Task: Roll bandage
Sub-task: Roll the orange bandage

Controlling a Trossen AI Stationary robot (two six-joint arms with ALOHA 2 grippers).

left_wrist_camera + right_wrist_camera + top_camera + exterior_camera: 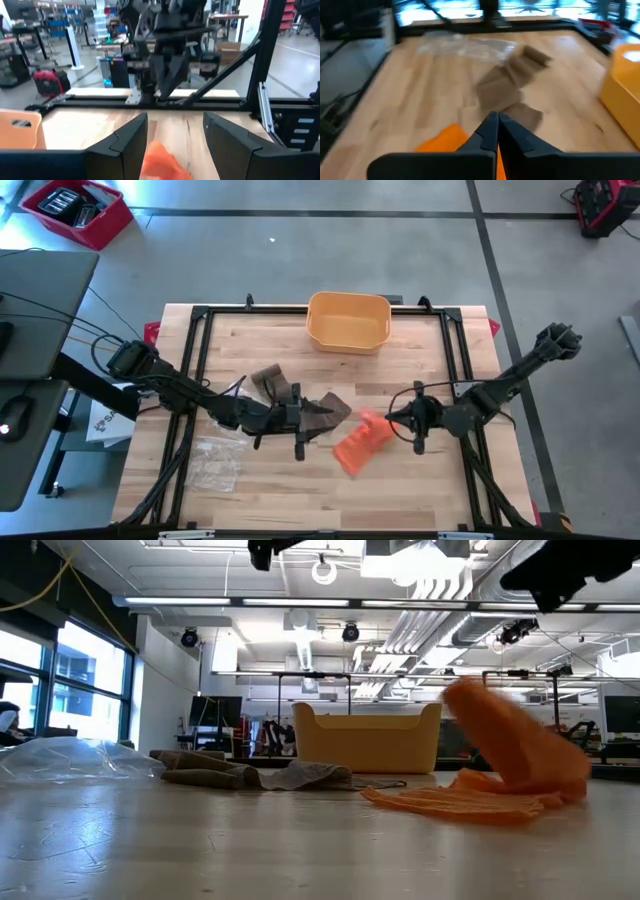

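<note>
Two robot arms meet over cloth strips on the wooden table.

A crinkly clear plastic bag [213,461] lies at the left. The left gripper [298,423] is partly open above the brown cloth bandage [300,402]. The yellow plastic bin [348,321] sits at the back. The right gripper [392,419] is shut above the orange cloth bandage [361,442].
</note>
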